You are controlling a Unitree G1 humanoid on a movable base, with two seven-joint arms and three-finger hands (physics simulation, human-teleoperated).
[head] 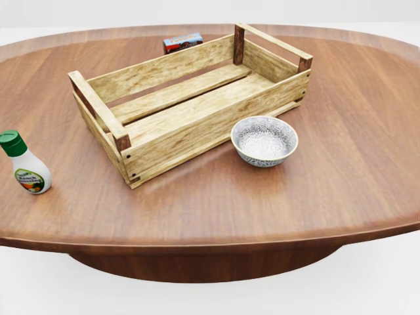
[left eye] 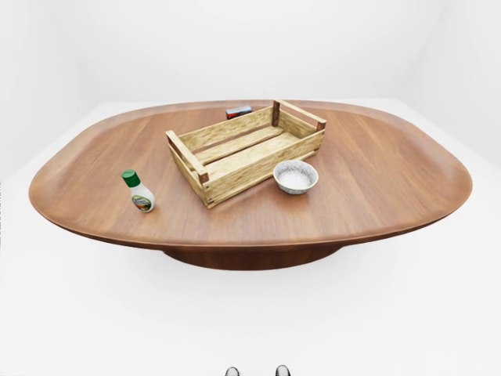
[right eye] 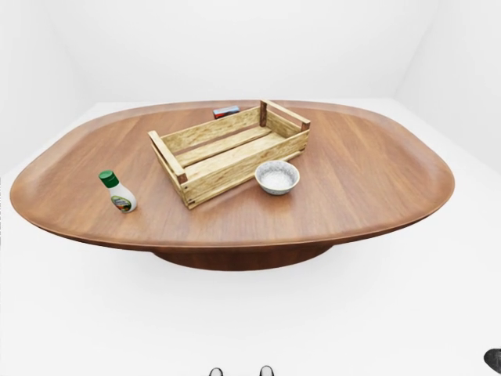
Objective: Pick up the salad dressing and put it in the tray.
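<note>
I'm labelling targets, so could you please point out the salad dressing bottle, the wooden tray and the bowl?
salad dressing bottle [head: 29,174]: head view, white body.
wooden tray [head: 216,119]: head view, near side wall.
bowl [head: 264,140]: head view, inside.

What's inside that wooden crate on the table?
Nothing: the wooden crate shows only bare slats inside. The salad dressing bottle stands outside it, to the left in the head view. A small box beyond the crate is partly hidden by its wall.

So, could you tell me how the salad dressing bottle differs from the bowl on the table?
The salad dressing bottle is tall and narrow with a green cap and a printed label; the bowl is low, wide and open-topped, grey with a speckled pattern. The bottle stands apart near the table's left edge in the head view; the bowl sits right beside the wooden tray. Both stand on the table, outside the tray.
</note>
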